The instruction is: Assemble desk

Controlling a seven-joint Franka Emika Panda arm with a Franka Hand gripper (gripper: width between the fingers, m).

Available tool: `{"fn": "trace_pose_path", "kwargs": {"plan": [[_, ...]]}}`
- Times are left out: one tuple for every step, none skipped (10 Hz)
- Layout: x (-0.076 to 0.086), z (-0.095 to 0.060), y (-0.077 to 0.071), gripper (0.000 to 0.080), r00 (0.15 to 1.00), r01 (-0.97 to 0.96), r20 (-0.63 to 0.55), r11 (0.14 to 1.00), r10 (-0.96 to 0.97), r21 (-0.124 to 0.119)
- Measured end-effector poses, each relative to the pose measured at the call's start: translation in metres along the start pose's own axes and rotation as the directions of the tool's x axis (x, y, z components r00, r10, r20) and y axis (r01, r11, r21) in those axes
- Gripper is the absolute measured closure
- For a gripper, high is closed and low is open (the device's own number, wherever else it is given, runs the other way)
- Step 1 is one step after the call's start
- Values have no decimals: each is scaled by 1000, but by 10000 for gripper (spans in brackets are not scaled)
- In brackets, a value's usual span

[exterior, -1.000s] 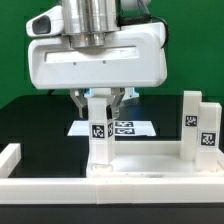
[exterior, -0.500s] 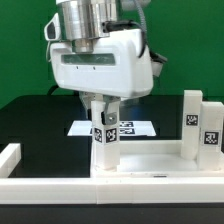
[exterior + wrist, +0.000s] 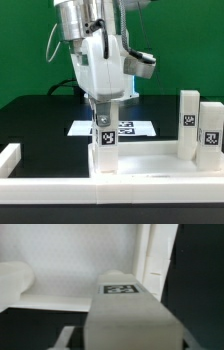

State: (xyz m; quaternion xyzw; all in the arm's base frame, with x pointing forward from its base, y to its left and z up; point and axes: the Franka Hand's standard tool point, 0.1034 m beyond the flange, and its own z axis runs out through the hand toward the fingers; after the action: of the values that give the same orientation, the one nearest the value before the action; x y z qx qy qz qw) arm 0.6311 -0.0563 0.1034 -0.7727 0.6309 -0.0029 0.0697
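Observation:
The white desk tabletop [image 3: 150,165] lies flat at the front of the black table, raised rims up. One white square leg [image 3: 102,140] with a black-and-white tag stands upright on its corner at the exterior view's left. My gripper [image 3: 103,108] is shut on the top of this leg, a finger on either side. Two more tagged legs [image 3: 188,125] [image 3: 210,132] stand on the tabletop at the exterior view's right. In the wrist view the held leg [image 3: 125,308] fills the middle, its tagged end pointing at the tabletop's white surface [image 3: 70,252].
The marker board [image 3: 130,128] lies on the black table behind the tabletop. A low white rail [image 3: 12,155] borders the table at the exterior view's left. A rounded white shape [image 3: 12,280] shows beside the held leg in the wrist view.
My gripper has turned about its upright axis, its broad face swinging to side-on, with the leg still held. The leg has stayed on the same corner.

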Motion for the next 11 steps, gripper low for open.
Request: {"fn": "trace_pose_path", "kwargs": {"plan": [[-1, 0, 0, 351, 1000, 28, -2, 1000, -28, -2], [-3, -1, -2, 225, 965, 263, -7, 965, -263, -13], [-10, -1, -2, 225, 887, 461, 16, 886, -461, -40], [-14, -1, -1, 167, 818, 575, 44, 817, -573, -52], [-12, -1, -2, 167, 793, 609, 38, 792, -608, -50], [-11, -1, -1, 152, 737, 676, 42, 735, -675, -47], [-11, -1, -1, 151, 696, 718, 45, 695, -716, -44], [-10, -1, -1, 151, 650, 760, 47, 649, -758, -42], [-8, -2, -1, 151, 474, 881, 60, 472, -879, -45], [-10, -5, -2, 151, 285, 958, 89, 282, -954, -44], [-17, -3, -2, 151, 161, 987, 112, 158, -981, -33]]}}
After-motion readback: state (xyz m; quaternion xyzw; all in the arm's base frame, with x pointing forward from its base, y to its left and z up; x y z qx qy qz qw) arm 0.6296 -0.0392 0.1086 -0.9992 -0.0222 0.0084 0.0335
